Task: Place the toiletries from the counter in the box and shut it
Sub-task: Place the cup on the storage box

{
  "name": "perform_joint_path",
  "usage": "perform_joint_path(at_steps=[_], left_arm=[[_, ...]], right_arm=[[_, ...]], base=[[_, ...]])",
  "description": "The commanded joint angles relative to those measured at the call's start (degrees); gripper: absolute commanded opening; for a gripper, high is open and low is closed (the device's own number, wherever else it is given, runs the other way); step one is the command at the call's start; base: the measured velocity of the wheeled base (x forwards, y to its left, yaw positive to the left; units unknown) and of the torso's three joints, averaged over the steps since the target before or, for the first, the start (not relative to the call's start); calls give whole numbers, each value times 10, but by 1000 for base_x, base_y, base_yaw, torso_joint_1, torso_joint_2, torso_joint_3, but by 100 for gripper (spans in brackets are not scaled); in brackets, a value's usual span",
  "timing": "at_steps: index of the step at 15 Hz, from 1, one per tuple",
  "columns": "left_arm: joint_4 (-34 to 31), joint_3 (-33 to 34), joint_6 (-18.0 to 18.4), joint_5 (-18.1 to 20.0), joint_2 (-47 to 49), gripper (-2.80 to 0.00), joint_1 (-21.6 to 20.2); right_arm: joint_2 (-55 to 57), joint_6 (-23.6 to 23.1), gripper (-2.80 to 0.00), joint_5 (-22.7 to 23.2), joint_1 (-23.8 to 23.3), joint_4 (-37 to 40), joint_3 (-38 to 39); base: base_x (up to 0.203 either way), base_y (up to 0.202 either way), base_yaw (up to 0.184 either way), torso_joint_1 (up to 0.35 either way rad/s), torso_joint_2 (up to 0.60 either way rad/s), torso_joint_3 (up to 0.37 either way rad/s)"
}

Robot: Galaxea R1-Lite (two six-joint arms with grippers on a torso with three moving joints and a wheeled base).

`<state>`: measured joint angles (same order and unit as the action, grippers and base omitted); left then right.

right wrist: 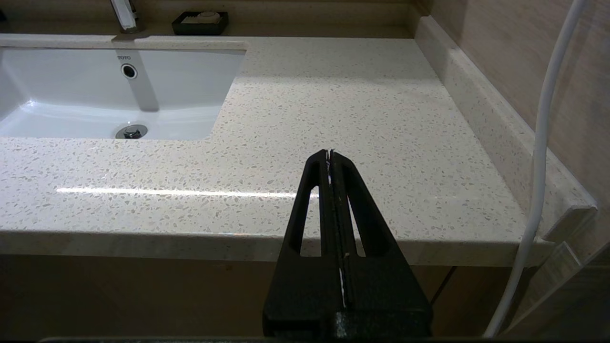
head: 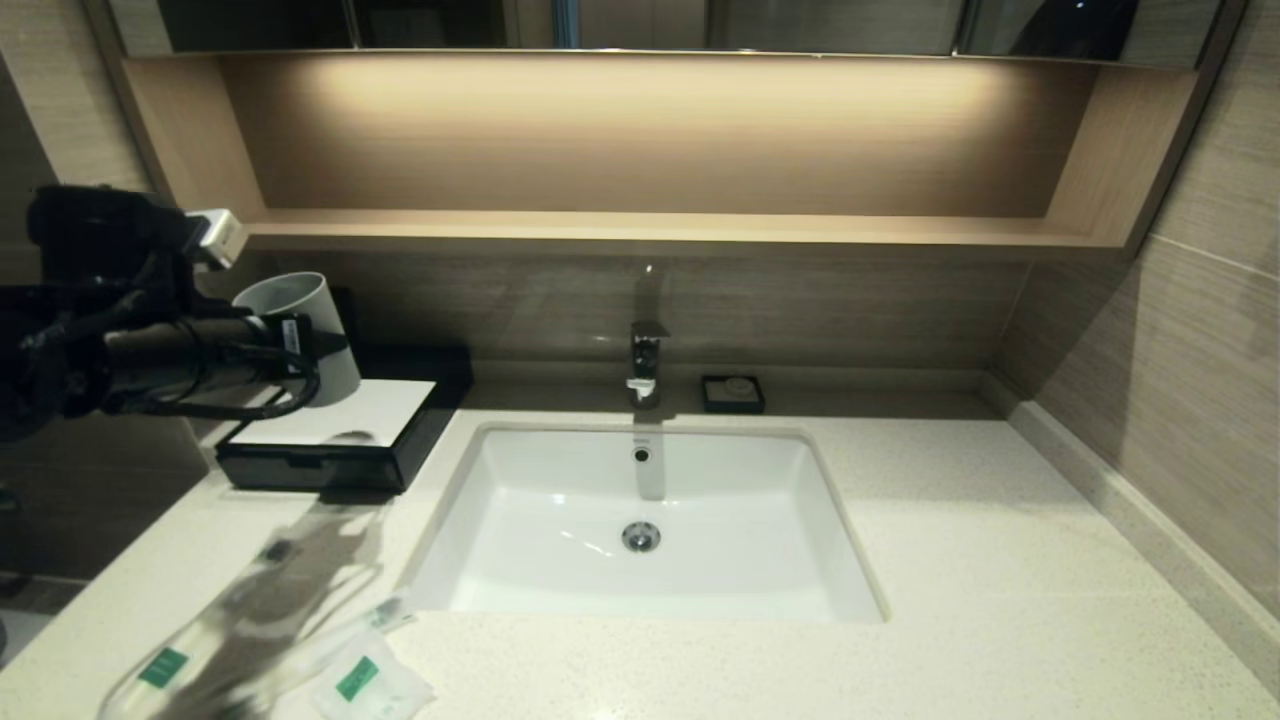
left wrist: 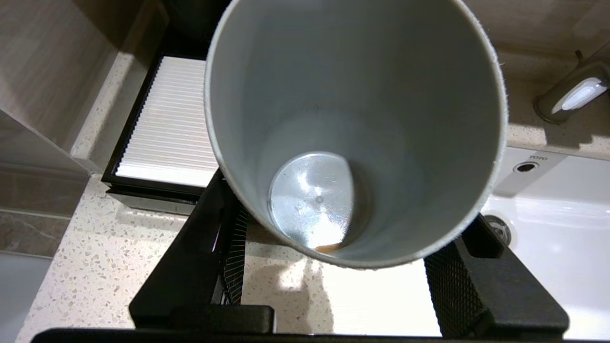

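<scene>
nearest the head camera, at the front left corner of the wide off-white speckled stone counter (head: 1000,560), lie the toiletries: two long slim clear-plastic-wrapped sticks (head: 215,640) with green labels, side by side and angled, and just to their right a small square white sachet (head: 372,685) with a green label. all three rest flat on the stone, well apart from the box.

the counter fills most of the scene, with a white rectangular sink basin (head: 560,520) set into its middle and a chrome faucet (head: 645,365) behind it. a long light wooden shelf (head: 640,225) runs along the wall above.

the low black rectangular box (head: 340,445) with a white panel on top sits at the back left of the counter, beside the sink, its front drawer looking pushed in.

the left gripper (left wrist: 343,276) hangs over the box area, its two black fingers (left wrist: 476,281) pinching a grey plastic cup (left wrist: 357,119) around its middle; the cup is lifted clear and tilted, its open mouth facing the wrist camera, empty inside.

the right gripper (right wrist: 330,159) sits low off the counter's front edge on the right, its black fingers pressed together on nothing.

a small black square soap dish (head: 733,393) stands by the back wall, right of the faucet.
</scene>
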<state>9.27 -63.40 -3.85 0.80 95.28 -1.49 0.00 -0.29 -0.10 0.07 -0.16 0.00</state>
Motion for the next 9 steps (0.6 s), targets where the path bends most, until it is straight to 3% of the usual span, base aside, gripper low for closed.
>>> perform_joint_path(at_steps=[1, 9], left_arm=[[-26, -25, 0, -5, 17, -280, 2], [-49, -50, 2, -5, 58, -280, 3]], right_arm=[[0, 0, -280, 0, 0, 0, 1], [0, -1, -280, 0, 0, 0, 0]], base=[[0, 0, 0, 0, 0, 0], [0, 0, 0, 0, 0, 0]])
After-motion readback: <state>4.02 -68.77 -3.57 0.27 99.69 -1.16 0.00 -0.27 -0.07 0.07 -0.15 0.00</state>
